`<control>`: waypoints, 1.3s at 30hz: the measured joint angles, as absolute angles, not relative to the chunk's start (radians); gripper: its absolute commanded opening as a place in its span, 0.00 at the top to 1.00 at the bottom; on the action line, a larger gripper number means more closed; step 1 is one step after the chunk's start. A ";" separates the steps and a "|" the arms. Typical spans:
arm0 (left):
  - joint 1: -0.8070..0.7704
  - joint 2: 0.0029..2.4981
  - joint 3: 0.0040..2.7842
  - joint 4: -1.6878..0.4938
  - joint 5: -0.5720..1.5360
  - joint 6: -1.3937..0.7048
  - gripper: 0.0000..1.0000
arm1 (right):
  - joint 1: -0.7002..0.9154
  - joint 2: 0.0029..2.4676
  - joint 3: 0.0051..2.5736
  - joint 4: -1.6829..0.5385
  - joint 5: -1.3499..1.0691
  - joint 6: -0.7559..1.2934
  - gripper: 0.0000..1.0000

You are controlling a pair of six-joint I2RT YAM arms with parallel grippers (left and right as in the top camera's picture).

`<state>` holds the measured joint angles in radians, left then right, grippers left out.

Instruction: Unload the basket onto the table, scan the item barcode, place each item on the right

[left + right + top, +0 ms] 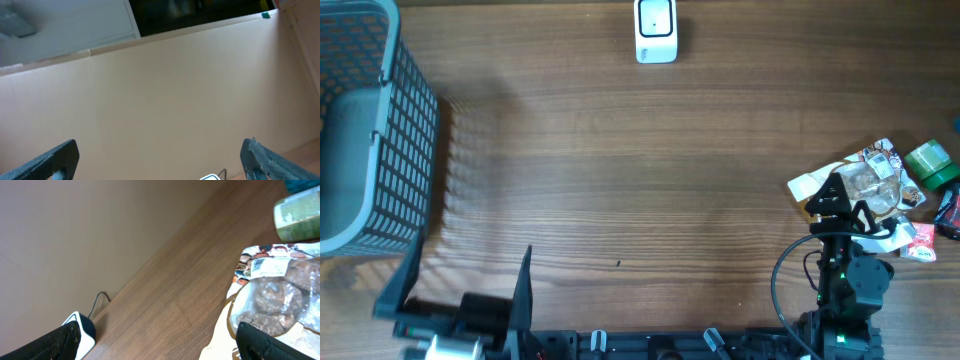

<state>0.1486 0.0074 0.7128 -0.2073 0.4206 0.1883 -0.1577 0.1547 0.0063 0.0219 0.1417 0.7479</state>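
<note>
The white and black barcode scanner (655, 30) stands at the table's far edge; it also shows as the scanner (80, 330) behind my right gripper's left finger. A pile of items lies at the right: a clear bag of cookies (875, 185) with a white printed label, seen closer as the bag (277, 295), and a green can (930, 165). My right gripper (842, 207) hangs open at the pile's left edge, its jaws wide with nothing between them (160, 347). My left gripper (460, 290) is open and empty at the near left, facing the wall (160, 162).
A blue-grey mesh basket (370, 130) fills the far left. A red packet (948, 212) and a small red-and-white sachet (920, 243) lie at the pile's right side. The green can (297, 212) lies just to the right of the bag. A cable runs behind the scanner.
</note>
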 measured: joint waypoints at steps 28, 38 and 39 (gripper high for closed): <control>0.149 0.008 0.057 0.083 0.323 0.180 0.00 | -0.146 0.392 0.006 0.022 0.162 0.782 0.00; 0.149 0.009 0.021 0.082 0.318 0.180 0.00 | -0.146 0.098 0.006 0.023 0.162 0.782 0.00; 0.149 0.008 0.021 0.077 0.318 0.180 0.00 | -0.146 0.083 0.006 0.023 0.162 0.782 0.00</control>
<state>0.1486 0.0082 0.0212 0.0772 0.3183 0.1802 -0.1463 0.0830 0.0063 0.0227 0.1623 0.7822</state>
